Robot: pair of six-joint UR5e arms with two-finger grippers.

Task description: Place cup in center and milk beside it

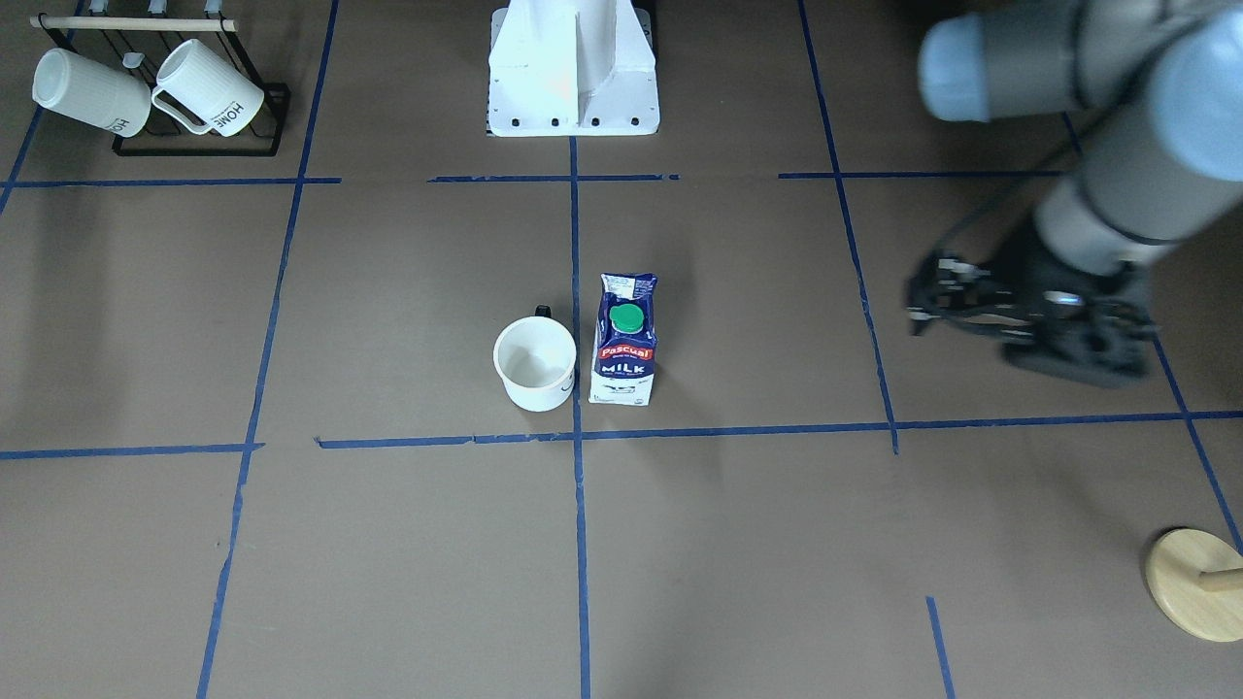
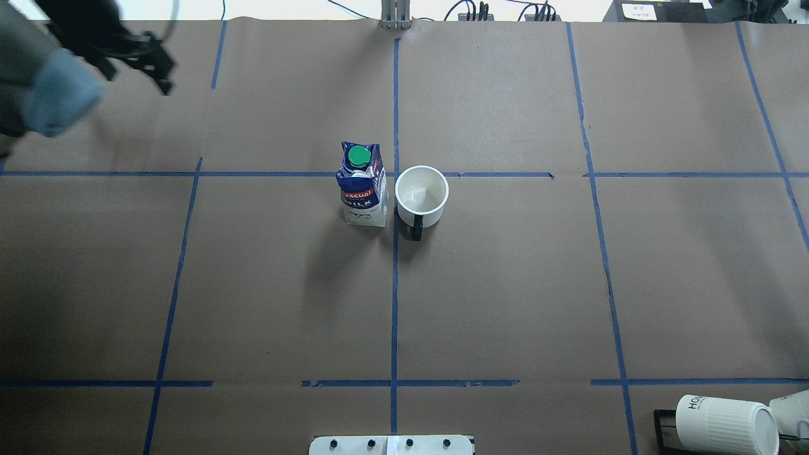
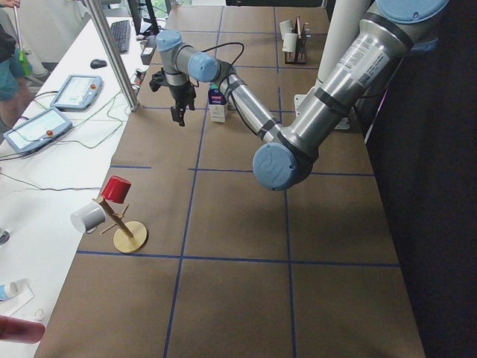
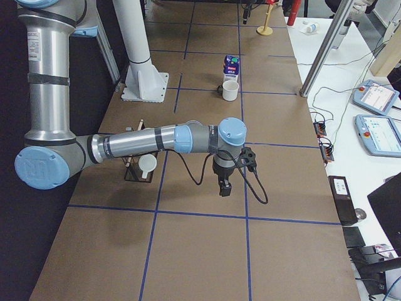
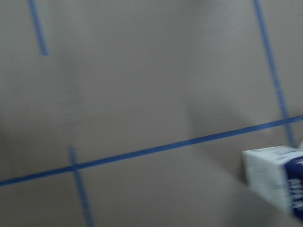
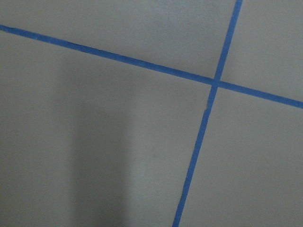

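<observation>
The white cup (image 1: 534, 362) stands upright just beside the center crossing of blue tape (image 1: 578, 437), its black handle toward the robot. It also shows in the overhead view (image 2: 421, 193). The blue and white milk carton (image 1: 624, 342) with its green cap stands upright right next to the cup, across the tape line (image 2: 363, 187). My left gripper (image 1: 921, 296) is open and empty, well off to the side of the carton, above the table (image 2: 165, 72). My right gripper (image 4: 224, 187) shows only in the exterior right view, far from both things; it is empty, but I cannot tell whether it is open or closed.
A black rack (image 1: 199, 146) with two ribbed "HOME" mugs stands at the robot's right corner. A wooden mug stand (image 1: 1192, 582) is at the far edge on the left arm's side. The white robot base (image 1: 573, 78) is at the near edge.
</observation>
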